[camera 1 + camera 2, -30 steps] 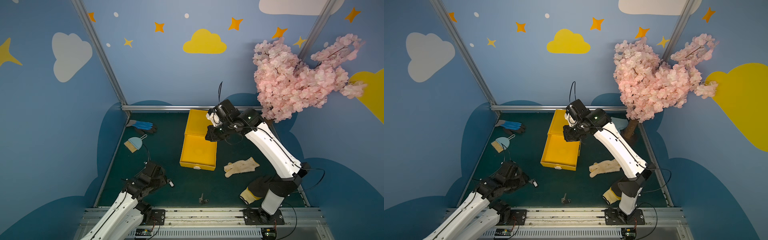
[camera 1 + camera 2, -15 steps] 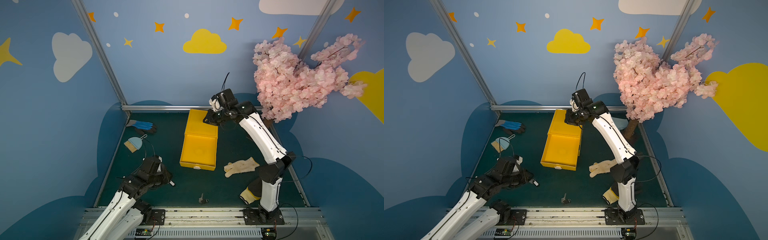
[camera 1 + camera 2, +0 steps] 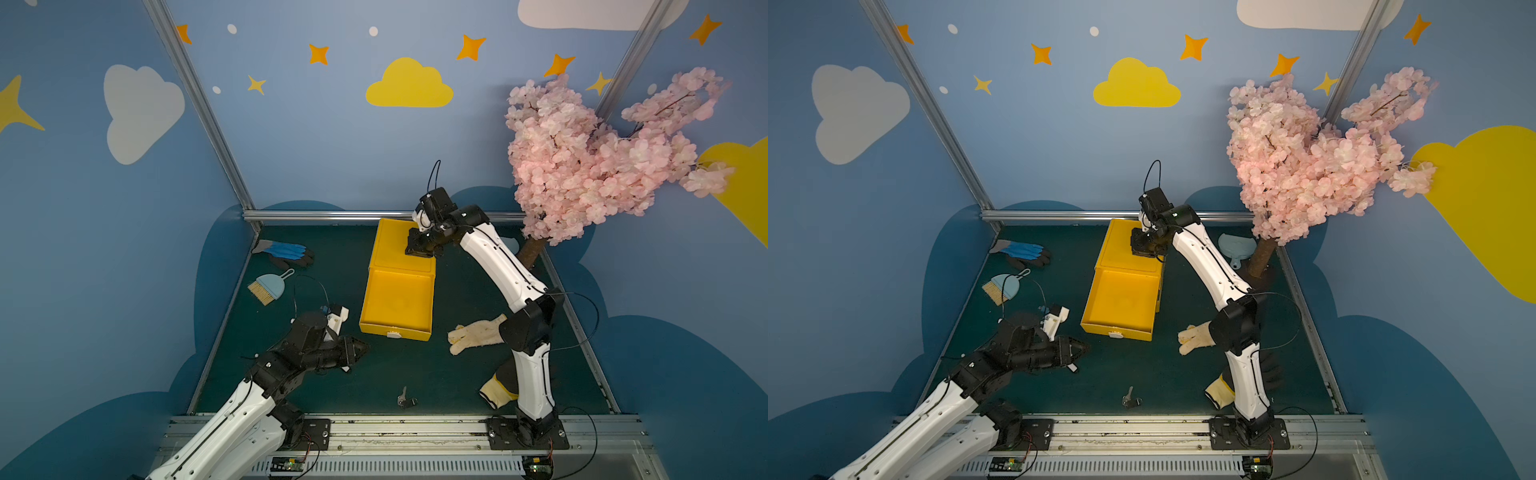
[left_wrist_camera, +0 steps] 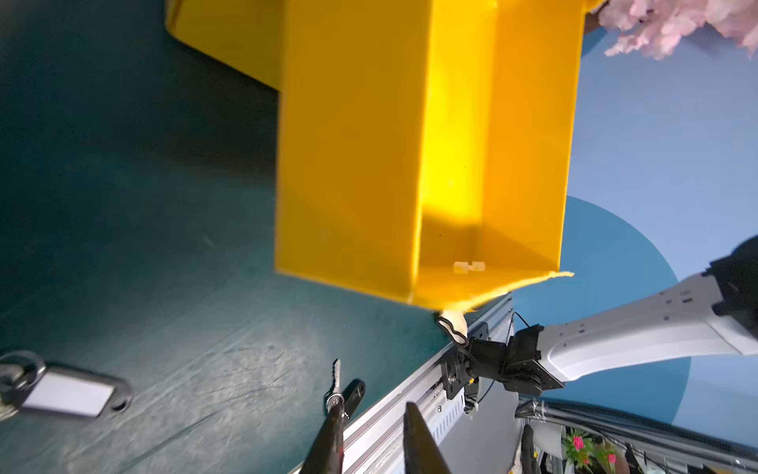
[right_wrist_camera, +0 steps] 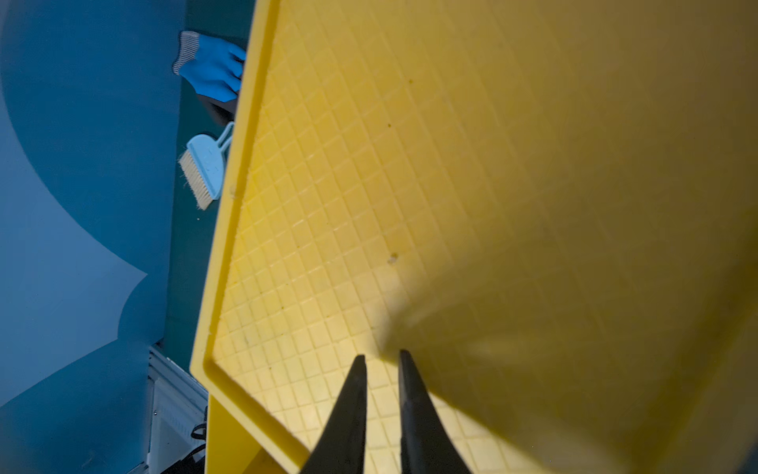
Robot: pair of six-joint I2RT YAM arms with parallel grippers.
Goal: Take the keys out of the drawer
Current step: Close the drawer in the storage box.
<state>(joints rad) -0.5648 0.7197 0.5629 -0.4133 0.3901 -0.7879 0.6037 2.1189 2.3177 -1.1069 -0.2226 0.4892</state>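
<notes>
With my left claw (image 4: 373,406) and right claw (image 5: 382,355) both slightly parted and empty, I'd pinch the keys (image 4: 67,396) near the drawer (image 4: 348,164), likely light and slippery, by their stiff tag.

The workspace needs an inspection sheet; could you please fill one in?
Surface: green mat, flat.
Job's things: drawer pulled open, looks empty; black-tag keys and white-tag keys out on the mat.
Clutter: blue glove, brush, dustpan, cream glove, yellow-cuffed glove.
Grippers: left low over the mat, jaws apart, empty; right over the cabinet, jaws narrowly apart, empty.
Cables: left loop and right loop hanging free.
Surroundings: blue walls, blossom tree.
</notes>
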